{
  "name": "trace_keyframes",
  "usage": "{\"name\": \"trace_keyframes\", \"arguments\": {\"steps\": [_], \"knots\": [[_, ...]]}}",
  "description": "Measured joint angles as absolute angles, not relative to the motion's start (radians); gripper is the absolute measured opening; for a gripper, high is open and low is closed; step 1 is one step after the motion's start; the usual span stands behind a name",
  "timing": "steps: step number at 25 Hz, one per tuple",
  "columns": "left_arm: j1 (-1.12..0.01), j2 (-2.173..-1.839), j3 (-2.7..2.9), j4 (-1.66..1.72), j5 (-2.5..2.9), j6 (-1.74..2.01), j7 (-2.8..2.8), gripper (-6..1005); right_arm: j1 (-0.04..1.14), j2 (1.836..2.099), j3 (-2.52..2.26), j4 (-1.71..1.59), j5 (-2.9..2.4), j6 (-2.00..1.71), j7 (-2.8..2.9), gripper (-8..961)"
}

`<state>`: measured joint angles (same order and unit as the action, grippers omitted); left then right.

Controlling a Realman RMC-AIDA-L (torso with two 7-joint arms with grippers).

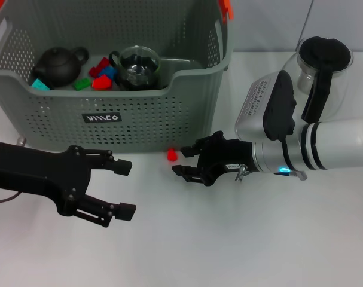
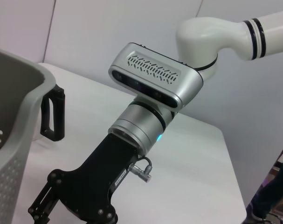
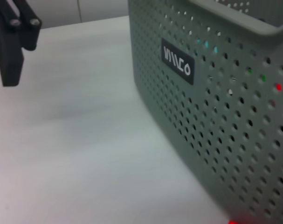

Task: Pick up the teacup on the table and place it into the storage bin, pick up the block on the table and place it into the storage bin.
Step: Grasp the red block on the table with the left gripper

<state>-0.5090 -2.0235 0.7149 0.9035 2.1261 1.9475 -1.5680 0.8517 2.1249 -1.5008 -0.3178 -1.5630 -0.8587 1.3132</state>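
Block (image 1: 171, 155) (small, red) is seen on the table (image 1: 229, 239) just beside the released right hand (image 1: 182, 161), before the storage bin (image 1: 109, 113); left hand (image 1: 124, 188) is spread nearby.

head view downward, wrist views low, sharing storage bin (image 1: 109, 113)

The storage bin (image 1: 61, 101), a large grey perforated basket with a small black label and orange-red handle parts, stands upright at the far left of the white surface (image 1: 229, 239). Inside it a clear glass teacup (image 1: 136, 67) with a dark handle is seen upright, beside a dark teapot (image 1: 57, 66) and several red, blue and green blocks. A small red block (image 1: 171, 155) lies on the surface just in front of the bin's right corner.
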Motion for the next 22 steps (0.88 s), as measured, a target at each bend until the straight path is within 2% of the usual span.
{"name": "trace_keyframes", "arguments": {"steps": [13, 18, 22], "knots": [[-0.508, -2.029, 0.723, 0.904, 2.126, 1.942, -1.566, 950, 0.850, 2.120, -1.579, -0.317, -1.517, -0.852, 1.322, 456], [-0.510, -2.030, 0.729, 0.904, 2.127, 1.942, -1.567, 949, 0.802, 2.089, -1.570, -0.358, -1.522, -0.963, 1.320, 457], [-0.515, -2.030, 0.729, 0.904, 2.128, 1.917, -1.575, 949, 0.716, 2.054, -1.566, -0.456, -1.530, -1.049, 1.326, 457]]}}
